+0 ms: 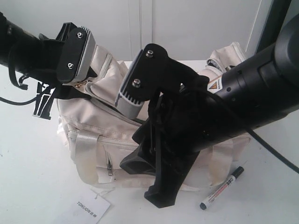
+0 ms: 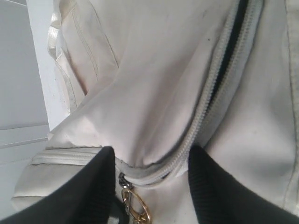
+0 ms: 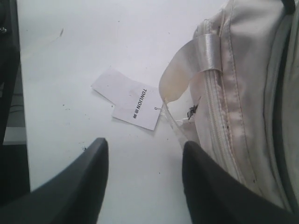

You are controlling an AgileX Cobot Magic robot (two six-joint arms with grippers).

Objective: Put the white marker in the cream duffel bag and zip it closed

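1. A white paper tag (image 1: 88, 210) lies flat at the front edge of the table (image 1: 28, 177). It has dark letters on it. A thin string joins it to the bag.
2. The white pen (image 1: 223, 187) lies flat on the table near the front edge, toward the right. It is outside the bag, just beside the bag's front right corner. Its black cap points away and to the right.
3. The right pincer (image 1: 145, 184) hangs in front of the bag and points down at the table. Its two black fingers (image 3: 88, 177) stand partly apart with nothing between them. It is not touching the pen.
4. The cream bag (image 1: 88, 140) sits in the middle of the table. A shiny strap (image 3: 205, 51) loops over its front side. A dark gap shows along part of the zip (image 2: 210, 93) on top.
5. The left pincer (image 1: 51, 95) is at the far left end of the bag, up by the end of the zip. Its fingers (image 2: 84, 186) stand apart, with a hump of bag cloth between them. I cannot tell if they press the cloth. A small gold ring (image 2: 135, 210) hangs there.
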